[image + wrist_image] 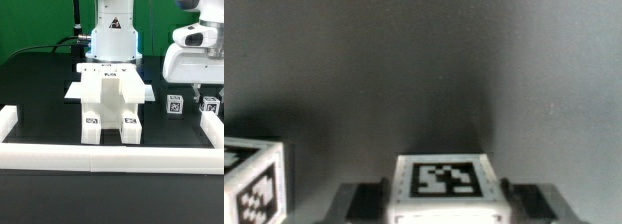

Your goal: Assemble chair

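– at the exterior view's right, on the far side of the table (40, 80), your gripper (448, 197) sits low over a small tagged block (448, 178). the wrist view shows its fingers (363, 198) flanking that block, one on each side.

– is it gripped?

– i cannot tell. the fingers look very close to the block's sides, but nothing shows whether they press it or are slack. the block rests on the table, not lifted.

– and the rest?

– the half-built chair (108, 100) stands mid-table, well apart to the left, just behind the near border rail (110, 155). a second loose part (246, 185) lies just beside the block.

– so which step is this?

– picking up the next piece, i judge. if you have your hold, you now need a straight lift clear of the neighbour before you carry it left to the chair.
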Available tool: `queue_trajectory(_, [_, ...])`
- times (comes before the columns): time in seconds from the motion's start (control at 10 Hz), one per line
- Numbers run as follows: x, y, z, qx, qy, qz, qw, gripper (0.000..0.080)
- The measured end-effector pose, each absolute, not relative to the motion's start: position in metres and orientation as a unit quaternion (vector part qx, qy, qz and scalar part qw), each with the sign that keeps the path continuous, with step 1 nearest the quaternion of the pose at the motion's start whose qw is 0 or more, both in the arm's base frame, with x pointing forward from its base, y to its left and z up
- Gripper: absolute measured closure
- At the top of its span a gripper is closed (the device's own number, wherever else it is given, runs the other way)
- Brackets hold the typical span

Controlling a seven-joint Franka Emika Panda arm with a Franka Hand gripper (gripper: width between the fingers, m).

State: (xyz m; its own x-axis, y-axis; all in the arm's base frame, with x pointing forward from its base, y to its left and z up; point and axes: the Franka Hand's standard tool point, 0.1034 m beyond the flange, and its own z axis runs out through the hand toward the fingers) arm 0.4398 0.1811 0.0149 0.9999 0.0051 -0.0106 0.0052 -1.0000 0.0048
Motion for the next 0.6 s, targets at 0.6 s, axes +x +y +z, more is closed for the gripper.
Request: queue_trajectory(0.6, [0.464,0.112,0.133,0.998,0.044,-0.038,-0.009,0.0515])
